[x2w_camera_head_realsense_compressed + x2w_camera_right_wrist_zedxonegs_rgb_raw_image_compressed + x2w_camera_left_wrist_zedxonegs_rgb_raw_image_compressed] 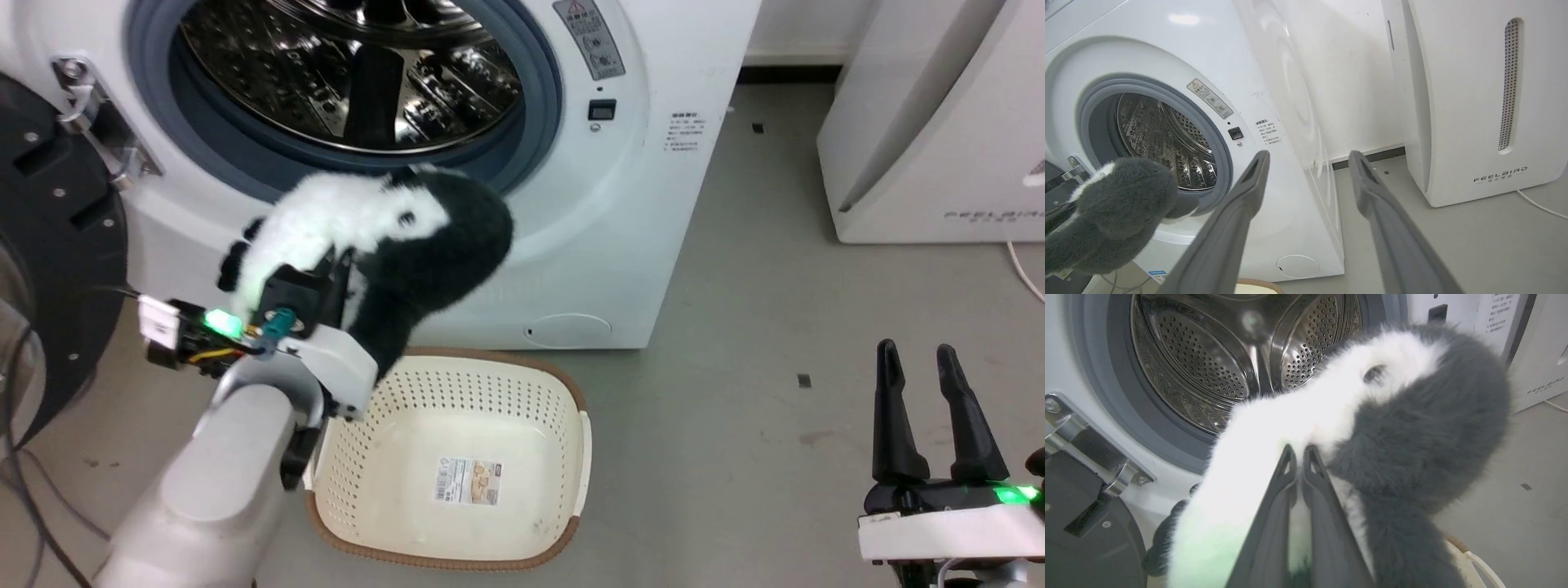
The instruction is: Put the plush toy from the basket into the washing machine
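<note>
Left gripper [1300,451]: both long fingers pressed nearly together, clenched on a fold of the plush toy's [1412,428] white fur. The toy is held clear of the floor. In the left wrist view its white part runs from the fingertips down along the left finger; its dark part bulges to the right of the fingertips and hangs down past the right finger.

Directly below the left gripper and toy, head view: the basket [563,384] sits on the grey floor [735,408]. A sticker [468,480] lies on its bottom. One dark limb of the toy hangs over the basket's far-left rim; contact cannot be judged.

Just beyond the fingertips: the washing machine [653,204], door open. The toy's upper edge overlaps the lower part of the grey door seal [1098,396] in the head view. The toy is in front of the opening, not inside the steel drum [1208,367]. The black-rimmed door [49,245] stands swung out to the left of the gripper, on its metal hinge [90,114].

Right gripper [916,355]: fingers spread apart, grasping nothing, well apart from the toy and basket on the right. Its wrist view looks between its fingers [1249,192] at the washer's side panel, with the toy at far left.

Farthest, right of the washer: a white appliance [1474,102] lettered FEELBIRD, with a white cable [1541,204] on the floor beside it.
</note>
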Controlling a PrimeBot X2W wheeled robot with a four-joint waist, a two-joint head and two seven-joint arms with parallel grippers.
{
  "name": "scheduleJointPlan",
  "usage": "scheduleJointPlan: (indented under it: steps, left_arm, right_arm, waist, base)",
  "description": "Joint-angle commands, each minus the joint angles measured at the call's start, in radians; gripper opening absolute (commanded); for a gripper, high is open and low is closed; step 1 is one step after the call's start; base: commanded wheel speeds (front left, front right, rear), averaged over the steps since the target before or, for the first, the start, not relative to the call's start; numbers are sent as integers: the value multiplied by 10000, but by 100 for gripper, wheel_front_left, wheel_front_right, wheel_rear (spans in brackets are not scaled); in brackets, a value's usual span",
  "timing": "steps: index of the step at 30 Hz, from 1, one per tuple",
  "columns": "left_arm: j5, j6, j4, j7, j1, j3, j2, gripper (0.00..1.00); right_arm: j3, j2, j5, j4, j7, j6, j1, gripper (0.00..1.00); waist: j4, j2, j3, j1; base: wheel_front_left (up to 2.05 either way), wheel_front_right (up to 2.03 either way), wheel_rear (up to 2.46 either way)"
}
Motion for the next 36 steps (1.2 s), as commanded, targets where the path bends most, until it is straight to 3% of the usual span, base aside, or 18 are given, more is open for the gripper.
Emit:
scheduleJointPlan:
  steps: [1, 9, 19, 36]
  left_arm:
    - [77, 115, -243, -56, -73, 196, 94, 0]
    - [233, 270, -711, -56, -969, 1146, 336, 0]
    - [474, 50, -103, -56, -3205, 1971, 630, 0]
    - [1067, -218, 726, -57, -6662, 2875, 1866, 0]
  right_arm:
    - [16, 11, -99, -67, -44, -7, -65, 100]
    - [52, 11, -144, -225, -44, -7, -555, 100]
    - [160, 11, 29, -397, -44, -7, -1527, 100]
    - [361, 11, 736, -573, -44, -7, -2542, 100]
  waist:
    - [-134, -1, 206, 1]
    - [-502, -1, 1303, 1]
    - [-1239, -1, 3097, 1]
    - [-2596, -1, 5476, 1]
  base:
    - [0, 0, 0]
    - [0, 0, 0]
    - [0, 0, 0]
    - [0, 0, 0]
